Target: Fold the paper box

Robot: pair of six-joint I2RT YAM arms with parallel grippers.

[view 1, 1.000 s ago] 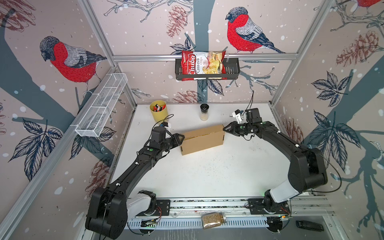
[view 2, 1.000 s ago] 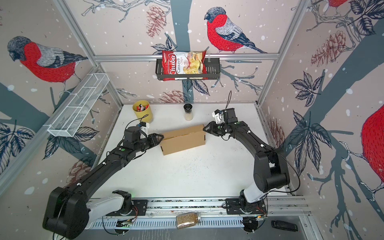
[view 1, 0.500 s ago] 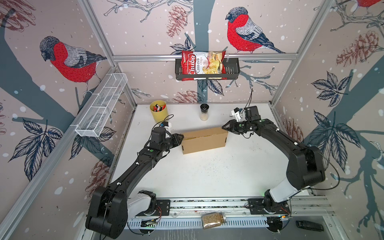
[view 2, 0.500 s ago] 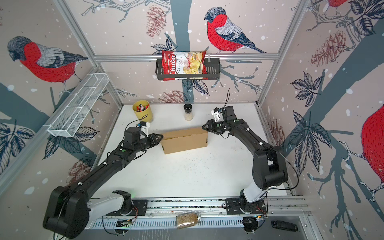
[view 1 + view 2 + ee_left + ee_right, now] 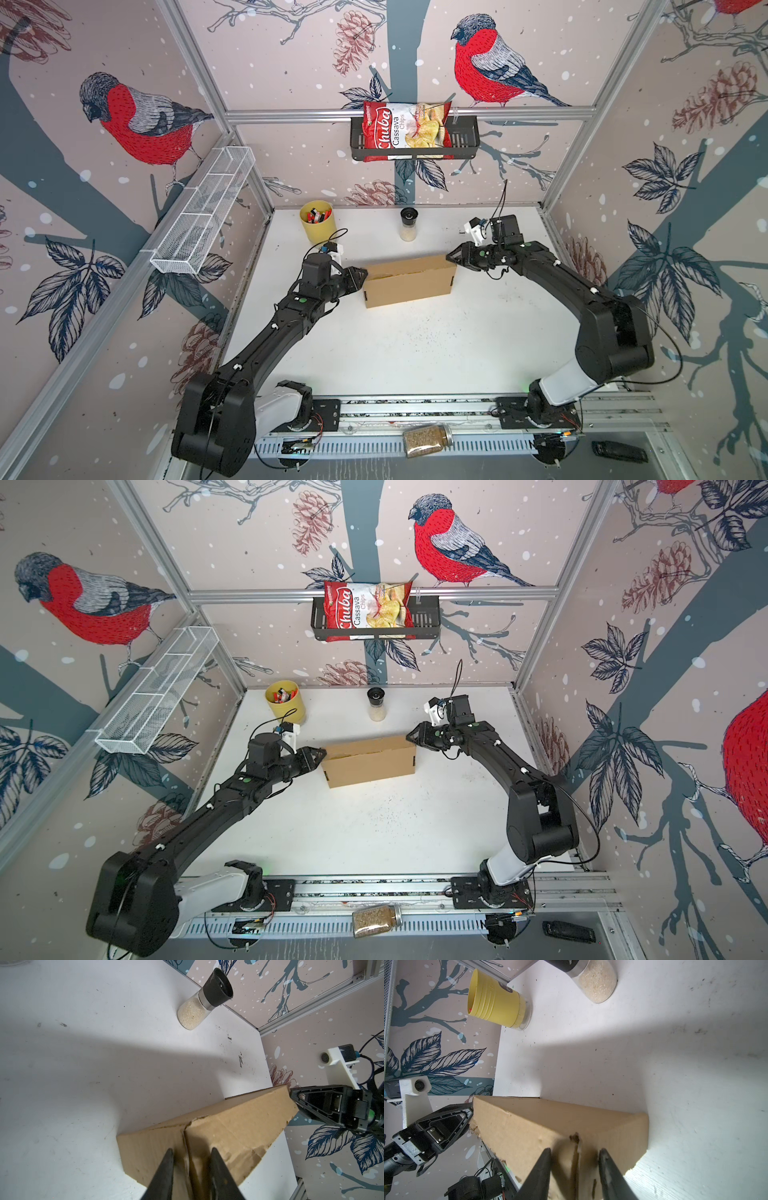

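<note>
**Paper box** (image 5: pixel 409 280): raised into its long rectangular form, the top not fully closed. It rests on the surface (image 5: pixel 415 345) in the rear half, about midway between the left and right edges. The long axis runs left to right, roughly along the back edge, with the right end a little nearer that edge.

**Arms:** the left gripper (image 5: pixel 360 274) is at the box's left end and the right gripper (image 5: pixel 454 257) at its right end. Both point inward along the long axis, so the box lies between the two tips. Neither arm is clearly nearer.

**Wrist views:** both grippers are partly open, with a moderate gap between the fingers (image 5: pixel 164 1172). Each pair straddles a raised seam on its end face, tips at or against the cardboard. No flap is visibly clamped, and firm contact cannot be confirmed.

**Judgement:** the end flaps are probably being seated. The next move likely needs an even inward push from both ends.
</note>
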